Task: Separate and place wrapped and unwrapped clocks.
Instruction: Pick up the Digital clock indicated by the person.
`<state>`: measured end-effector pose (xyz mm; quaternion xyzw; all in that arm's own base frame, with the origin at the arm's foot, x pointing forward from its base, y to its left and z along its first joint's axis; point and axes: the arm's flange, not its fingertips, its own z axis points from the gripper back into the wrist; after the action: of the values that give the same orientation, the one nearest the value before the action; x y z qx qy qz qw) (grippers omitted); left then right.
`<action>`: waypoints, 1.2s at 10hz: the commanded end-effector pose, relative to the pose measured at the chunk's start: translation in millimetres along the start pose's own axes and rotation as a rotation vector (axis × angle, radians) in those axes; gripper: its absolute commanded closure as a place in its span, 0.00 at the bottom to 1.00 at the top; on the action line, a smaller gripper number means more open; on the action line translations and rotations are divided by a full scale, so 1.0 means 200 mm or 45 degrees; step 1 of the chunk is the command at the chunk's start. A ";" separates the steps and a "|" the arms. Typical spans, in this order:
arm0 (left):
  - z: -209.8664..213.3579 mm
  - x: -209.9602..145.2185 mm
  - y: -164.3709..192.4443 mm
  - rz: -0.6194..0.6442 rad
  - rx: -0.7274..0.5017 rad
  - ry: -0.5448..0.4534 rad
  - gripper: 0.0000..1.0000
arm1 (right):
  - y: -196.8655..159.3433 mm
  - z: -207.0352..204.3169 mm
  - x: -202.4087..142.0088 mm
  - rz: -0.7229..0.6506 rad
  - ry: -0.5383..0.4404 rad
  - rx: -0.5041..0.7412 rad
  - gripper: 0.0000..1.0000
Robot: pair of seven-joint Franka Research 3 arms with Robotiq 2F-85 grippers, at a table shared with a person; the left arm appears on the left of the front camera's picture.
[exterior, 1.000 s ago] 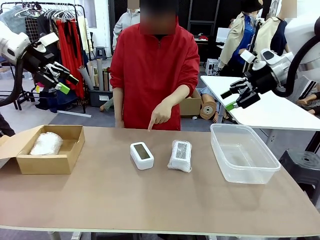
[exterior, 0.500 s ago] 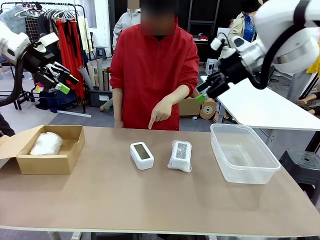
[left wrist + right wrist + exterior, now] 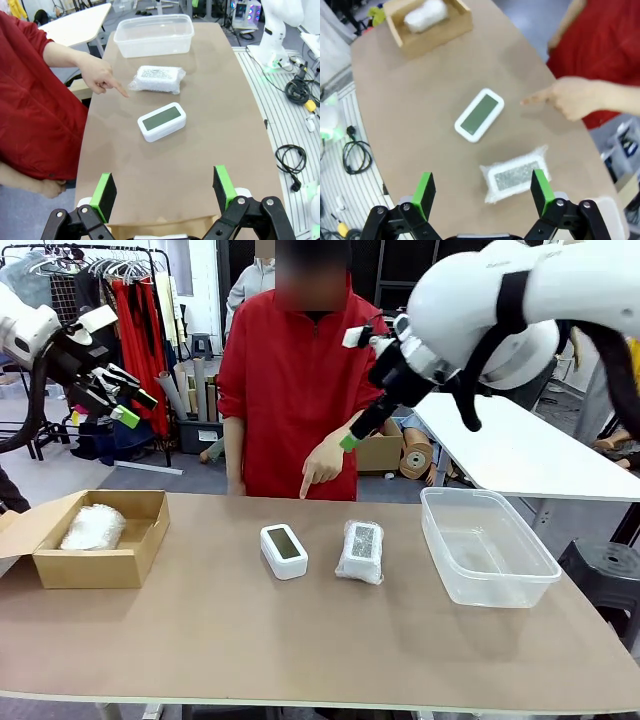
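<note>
The right gripper (image 3: 352,438) hangs high over the far middle of the table, jaws apart and holding nothing, close to the person's pointing hand (image 3: 322,465); in its wrist view both loose clocks lie ahead of its fingers. The wrapped clock (image 3: 361,551) sits nearest it, and the bare clock (image 3: 284,549) lies just beside that one, apart from it, on the side toward the cardboard box (image 3: 95,568). The person's forefinger aims down at the table just behind the bare clock, so I judge that one to be the next pick. The right arm is plainly the nearer; the left gripper (image 3: 135,407), also spread and empty, stays high above the box end. Both clocks lie with their long axes running roughly from robot to person; in the right wrist view the bare clock's axis runs diagonal to the finger line, so the wrist probably needs to roll before closing across the short sides. A second wrapped clock (image 3: 93,527) rests inside the box; the clear tub (image 3: 490,585) stands empty. The bare clock's grey screen is blank; no brand or writing can be read.
</note>
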<state>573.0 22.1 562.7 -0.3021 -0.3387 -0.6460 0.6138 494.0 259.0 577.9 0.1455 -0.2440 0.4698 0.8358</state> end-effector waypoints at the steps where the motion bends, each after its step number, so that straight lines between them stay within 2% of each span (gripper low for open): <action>1: 0.00 -0.01 -0.01 -0.019 -0.011 0.006 0.00 | -0.03 -0.06 0.19 -0.055 0.150 0.011 0.00; 2: 0.00 -0.01 -0.01 -0.019 -0.011 0.006 0.00 | -0.03 -0.12 0.22 -0.087 0.241 -0.062 0.00; 5: 0.00 -0.01 -0.01 -0.019 -0.011 0.006 0.00 | -0.06 -0.31 0.28 -0.108 0.333 -0.096 0.00; 6: 0.00 -0.01 -0.01 -0.019 -0.011 0.006 0.00 | -0.08 -0.32 0.27 -0.037 0.307 -0.031 0.00; 7: 0.00 -0.01 -0.01 -0.019 -0.011 0.006 0.00 | -0.05 -0.28 0.20 -0.086 0.296 -0.081 0.00; 12: 0.00 -0.01 -0.01 -0.019 -0.011 0.006 0.00 | -0.06 -0.30 0.23 -0.080 0.295 -0.073 0.00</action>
<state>573.0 22.2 562.6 -0.3021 -0.3386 -0.6460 0.6138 540.9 313.5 553.5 0.0738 -0.1547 0.4502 0.8763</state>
